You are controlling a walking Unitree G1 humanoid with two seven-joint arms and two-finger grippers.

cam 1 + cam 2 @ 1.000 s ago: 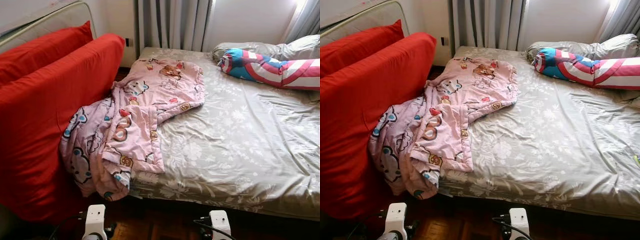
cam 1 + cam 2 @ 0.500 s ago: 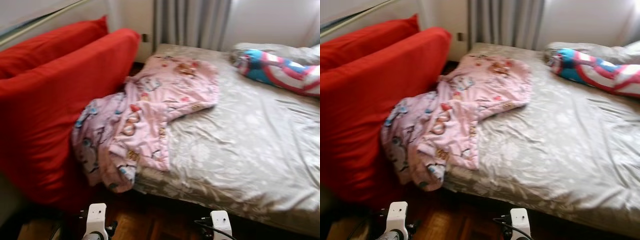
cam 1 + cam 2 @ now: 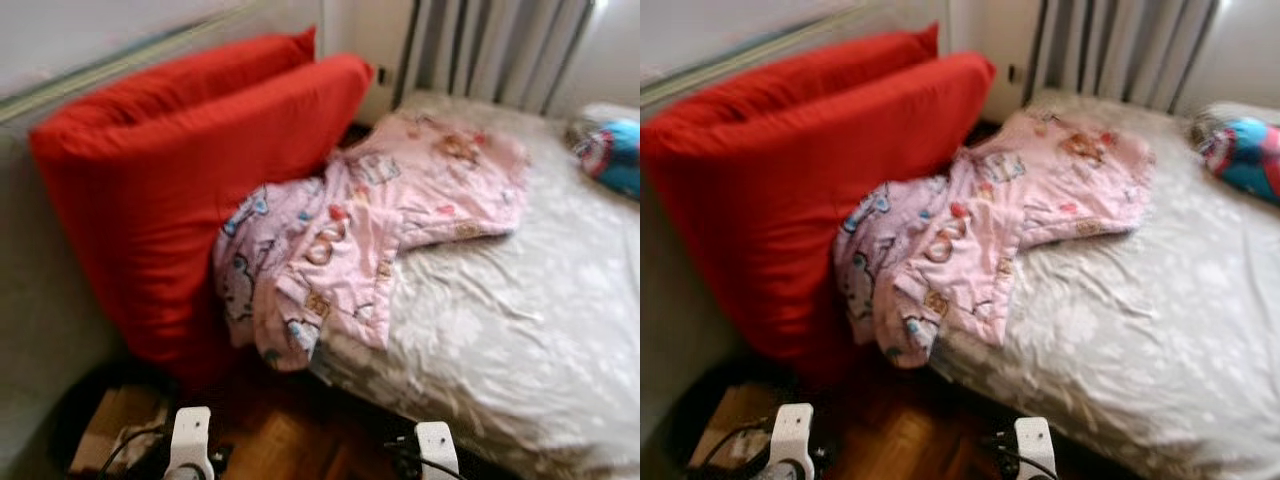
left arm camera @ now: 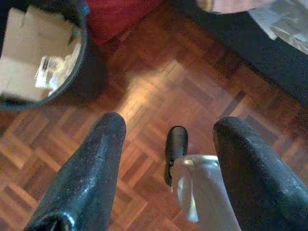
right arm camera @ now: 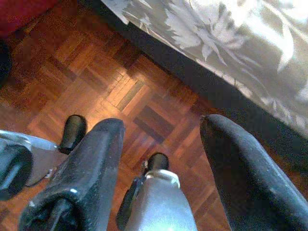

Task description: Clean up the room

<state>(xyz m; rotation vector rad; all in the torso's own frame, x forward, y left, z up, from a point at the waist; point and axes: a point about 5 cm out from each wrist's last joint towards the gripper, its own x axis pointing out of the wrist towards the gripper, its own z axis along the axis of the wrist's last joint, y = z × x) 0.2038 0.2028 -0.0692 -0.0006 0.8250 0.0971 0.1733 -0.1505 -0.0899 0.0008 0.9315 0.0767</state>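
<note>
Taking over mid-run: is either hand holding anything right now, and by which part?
Nothing is held. The left hand and right hand both hang open over the brown parquet wooden floor.

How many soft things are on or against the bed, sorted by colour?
Red folded cushion: 1, standing against the bed's side
Pink cartoon-print blanket: 1, draped over the bed's edge
Blue and red striped pillow: 1, at the far end of the bed
Total: 3
</note>
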